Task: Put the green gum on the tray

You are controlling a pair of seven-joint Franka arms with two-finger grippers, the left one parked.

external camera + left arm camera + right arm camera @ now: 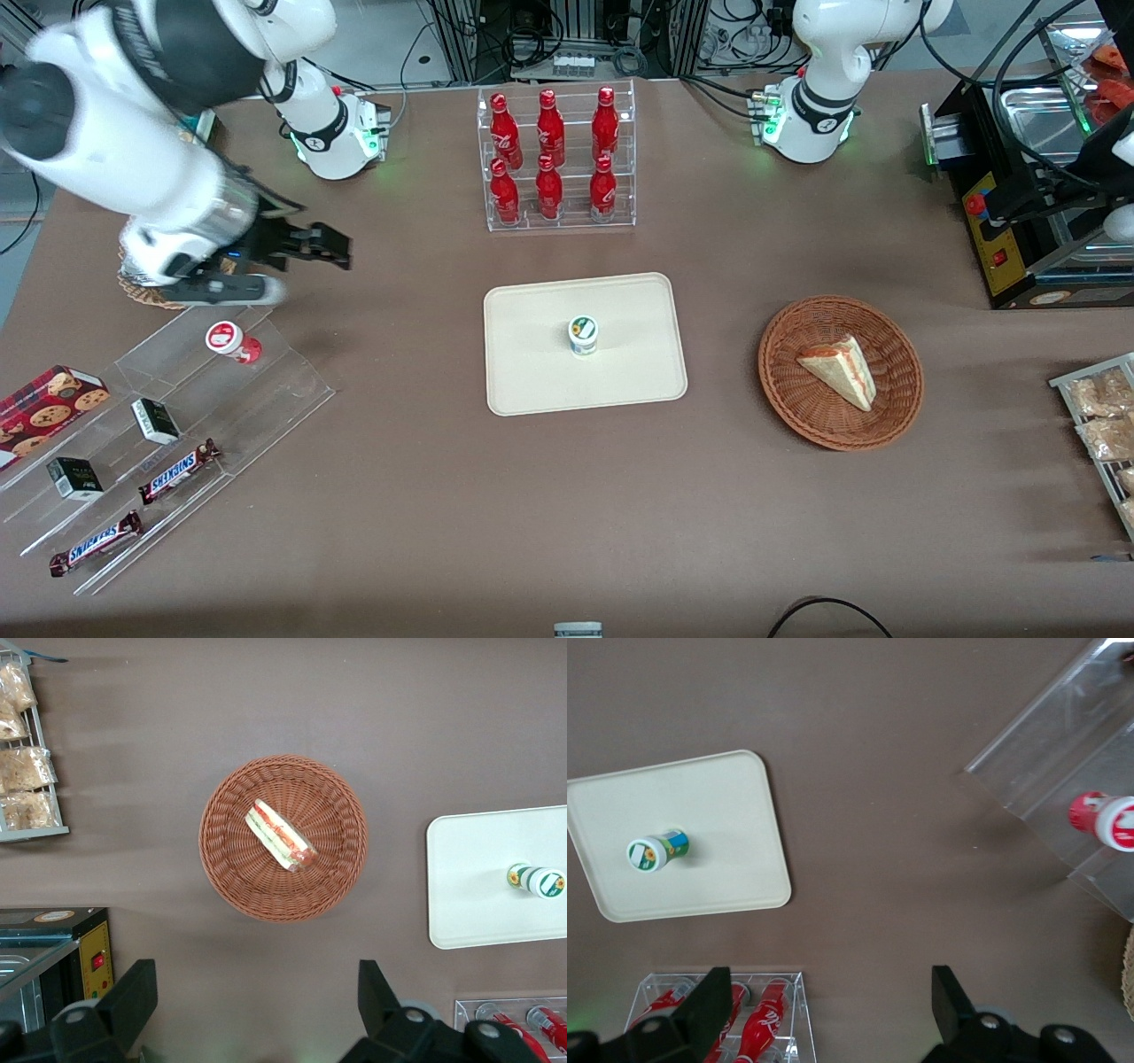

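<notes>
The green gum (583, 336), a small bottle with a green-and-white label and white lid, stands upright near the middle of the cream-beige tray (532, 372). It also shows on the tray in the right wrist view (656, 851) and in the left wrist view (537, 880). My right gripper (330, 250) is open and empty, held high above the table toward the working arm's end, well away from the tray (735, 859). Its fingers (713, 1001) are spread wide with nothing between them.
A red gum bottle (232, 341) lies on a clear stepped display (168, 425) with Snickers bars and small boxes. A clear rack of red cola bottles (556, 159) stands farther from the camera than the tray. A wicker basket (788, 390) holds a sandwich.
</notes>
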